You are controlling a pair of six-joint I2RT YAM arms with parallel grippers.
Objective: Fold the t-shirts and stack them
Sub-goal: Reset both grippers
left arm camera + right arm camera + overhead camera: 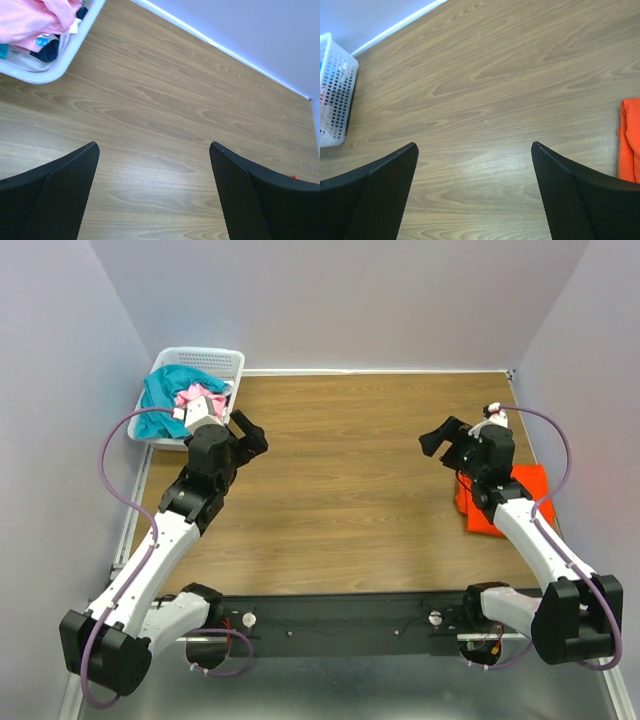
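At right, half-covered orange t-shirt (pixel 538 485); left end effector (pixel 153 146) and right end effector (pixel 474 145) wide.

The right arm (pixel 524 524) is lying across the orange shirt (pixel 537 486), hiding its middle. The left arm (pixel 210 455) is covering part of the pink shirt (pixel 195 395) in the basket (pixel 205 353). A dark thing (pixel 50 51) beside it is peeking out too little to name.

Three shirts: orange shirt (pixel 530 486), teal shirt (pixel 165 390), pink shirt (pixel 191 395). One basket (pixel 200 353). One table (pixel 350 460). Two grippers: left gripper (pixel 250 432), right gripper (pixel 441 438).
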